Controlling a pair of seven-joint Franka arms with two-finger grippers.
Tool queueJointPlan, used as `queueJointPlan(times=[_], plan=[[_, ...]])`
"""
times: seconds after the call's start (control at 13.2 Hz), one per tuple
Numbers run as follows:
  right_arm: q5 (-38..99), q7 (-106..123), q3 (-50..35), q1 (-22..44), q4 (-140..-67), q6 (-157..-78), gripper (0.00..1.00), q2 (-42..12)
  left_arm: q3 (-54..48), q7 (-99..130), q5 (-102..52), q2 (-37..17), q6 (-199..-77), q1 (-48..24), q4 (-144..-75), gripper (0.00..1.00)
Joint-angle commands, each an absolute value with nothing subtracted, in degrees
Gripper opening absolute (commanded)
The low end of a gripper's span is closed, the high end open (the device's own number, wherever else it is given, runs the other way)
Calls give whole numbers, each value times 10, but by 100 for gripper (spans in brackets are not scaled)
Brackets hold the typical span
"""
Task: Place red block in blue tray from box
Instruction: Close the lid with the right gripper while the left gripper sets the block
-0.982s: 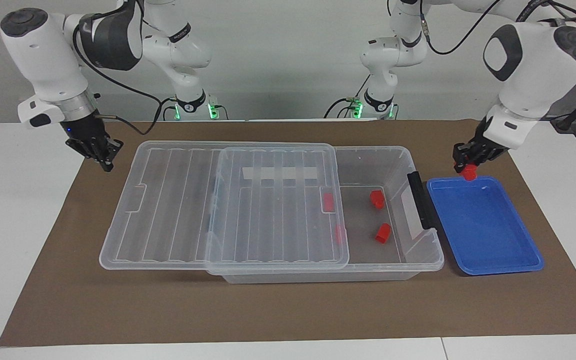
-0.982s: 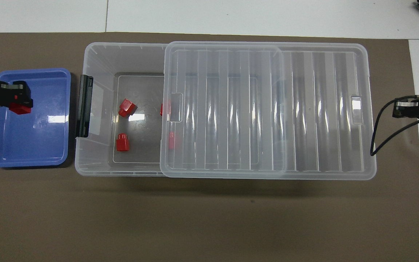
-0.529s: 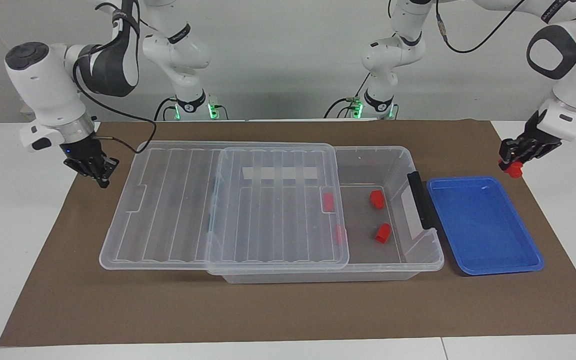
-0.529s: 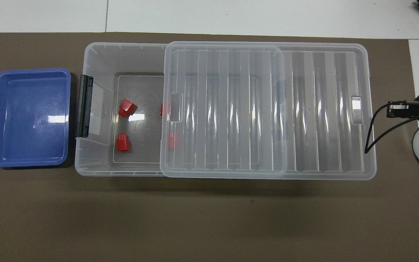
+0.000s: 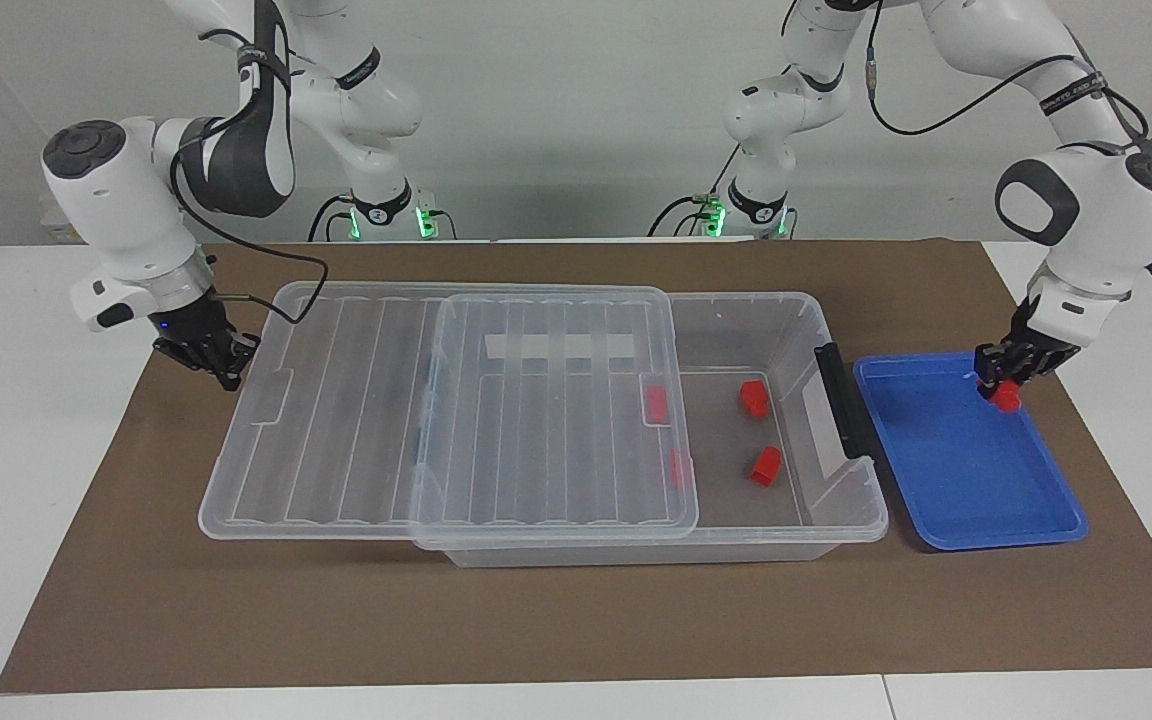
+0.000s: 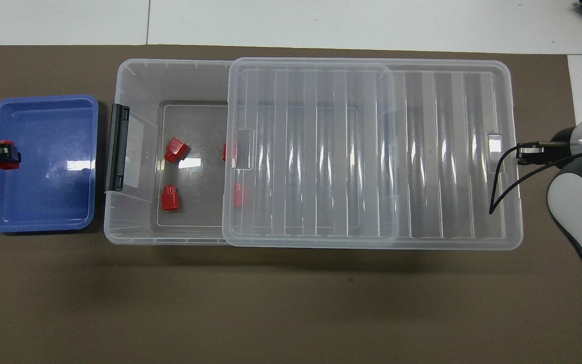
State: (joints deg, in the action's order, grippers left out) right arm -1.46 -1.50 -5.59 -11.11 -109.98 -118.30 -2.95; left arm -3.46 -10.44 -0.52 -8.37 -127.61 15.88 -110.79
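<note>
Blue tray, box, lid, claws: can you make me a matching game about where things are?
Things:
1. left claw
2. right claw
3. lid
4. blue tray

Places or states:
A. slid partway off the box
B. shut on a red block over the tray
C. beside the box, at the left arm's end
D. shut on nothing, by the lid's edge

Pairs: 1-B, 2-D, 3-A, 4-C

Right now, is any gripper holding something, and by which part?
The left gripper holds a red block by its top, over the blue tray. The right gripper, by the lid, holds nothing.
</note>
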Motion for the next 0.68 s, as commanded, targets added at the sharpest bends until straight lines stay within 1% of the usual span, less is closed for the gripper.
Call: queueJointPlan(times=[0.0, 0.08, 0.15, 0.38, 0.6], plan=[[-5, -5, -58, -91, -1109, -1183, 0, -24, -34, -128, -15, -100, -1324, 154, -1131, 10], [-5, -4, -59, -82, -1109, -1180, 0, -23, -34, -141, -15, -122, -1345, 154, -1132, 10], [-5, -2, -59, -71, -1109, -1170, 0, -22, -34, -155, -15, -131, -1360, 156, -1138, 10], [-5, -2, -60, -34, -1109, -1149, 0, -18, -34, -167, -16, -132, -1378, 146, -1170, 10], [-5, 1, -60, 3, -1109, -1144, 0, -17, -35, -160, -15, -128, -1410, 143, -1201, 11]])
